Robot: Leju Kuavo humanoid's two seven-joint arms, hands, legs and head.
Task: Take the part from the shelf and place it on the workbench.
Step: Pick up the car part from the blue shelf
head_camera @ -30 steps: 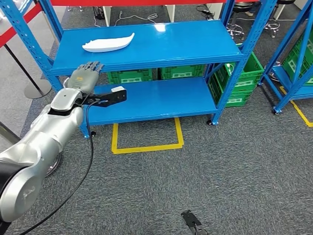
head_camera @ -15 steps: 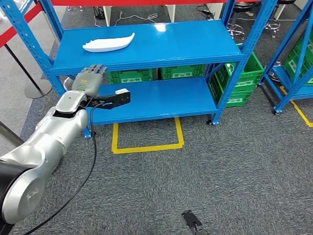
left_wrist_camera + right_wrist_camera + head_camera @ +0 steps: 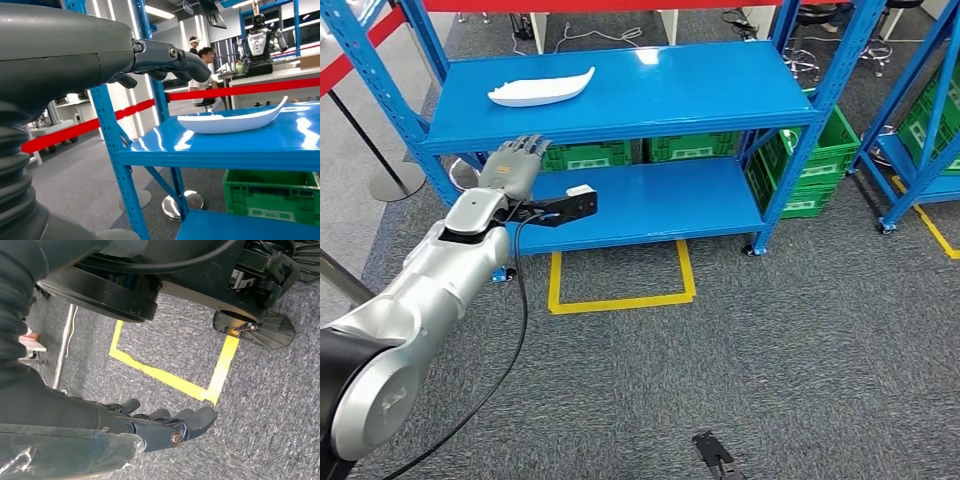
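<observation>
A white curved part (image 3: pixel 541 90) lay on the blue shelf (image 3: pixel 682 95), toward its top board's left end, with bare board stretching to the right. The left hand (image 3: pixel 513 165), fingers spread and holding nothing, hovered just below the front edge, having crept rightward since earlier. The right hand (image 3: pixel 166 422) hung empty, fingers apart, over carpet.

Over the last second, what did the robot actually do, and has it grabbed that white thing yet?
The left hand moved slightly rightward just below the top shelf, fingers open and empty. The white part lies untouched on it, where it was. The right hand hangs by the floor.
</observation>
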